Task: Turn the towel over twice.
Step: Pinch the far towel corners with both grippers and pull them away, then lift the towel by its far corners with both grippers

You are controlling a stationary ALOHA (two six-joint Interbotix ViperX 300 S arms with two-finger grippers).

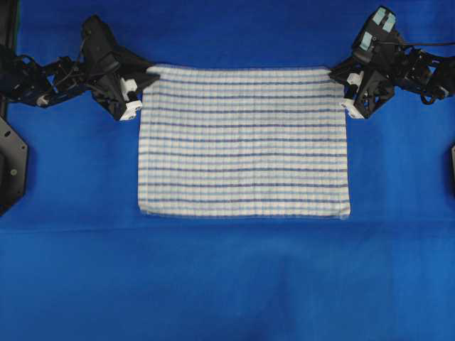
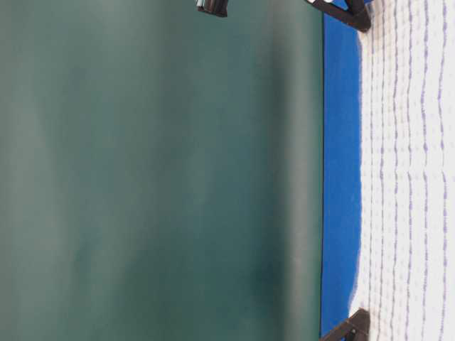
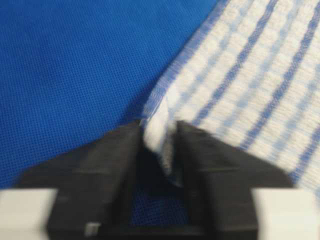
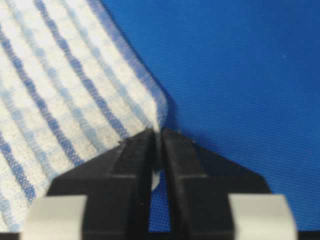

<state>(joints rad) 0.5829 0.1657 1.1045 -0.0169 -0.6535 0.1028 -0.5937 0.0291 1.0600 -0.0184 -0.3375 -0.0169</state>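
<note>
- Lying flat on the blue cloth [image 1: 227, 284] that covers the tabletop, the towel [image 1: 243, 142] is spread out as a rectangle near the middle of the overhead view, its dark-blue and light-blue stripes running across it.
- The left end effector [image 1: 144, 80] sits at the towel's far left corner in the overhead view, and the right end effector [image 1: 340, 77] sits at the far right corner.
- In the left wrist view, the left end effector [image 3: 159, 135] has its two black fingers [image 3: 107, 165] pressed in on a pinched-up fold of the towel [image 3: 250, 85] corner, so it is clamped on the towel.
- In the right wrist view, the right end effector [image 4: 157, 134] has its fingers [image 4: 127, 162] nearly together with the thin hem of the towel [image 4: 60, 100] corner caught between them, clamped on the towel as well.
- The rest of the towel lies smooth, with its near edge well apart from both end effectors.
- In the table-level view, the towel [image 2: 409, 170] rests on the blue cloth [image 2: 340, 170], with black arm parts at its two far corners and a dark green wall [image 2: 156, 170] behind.
</note>
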